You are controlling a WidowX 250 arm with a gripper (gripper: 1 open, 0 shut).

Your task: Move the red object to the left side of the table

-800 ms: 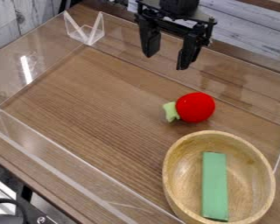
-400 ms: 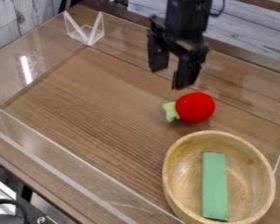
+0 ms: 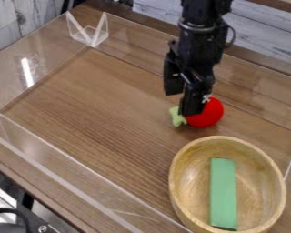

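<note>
Gripper [image 3: 195, 111] open, I have it lowered right over the red fruit [image 3: 206, 113], one fingertip in front of the fruit's left part and the other beyond the fruit, off to its left, and as far as my view shows nothing is gripped. Compared with the earlier frames, the hand has come a long way down the picture: it was up beyond the fruit, well apart from it, and now it overlaps the fruit in my view. The arm's dark body has followed it and fills the space just beyond the fruit. The fruit itself sits where it did, on the wooden table [image 3: 87, 109], just beyond the round bowl [image 3: 182, 182], with its green stub pointing to the left side of the picture. The bowl has not shifted either, and the green block [image 3: 224, 193] lies inside it as before. The clear bent piece [image 3: 87, 30] beyond the bowl, off toward the far left of the picture, is also unchanged.

Part of the fruit is now hidden behind the dark fingers, and so is some of its green stub. I can't tell whether either fingertip touches the fruit or the tabletop. The upper arm is cut off by the top edge of my view, and the black cable [image 3: 12, 214] at the near left corner is cut off too.
</note>
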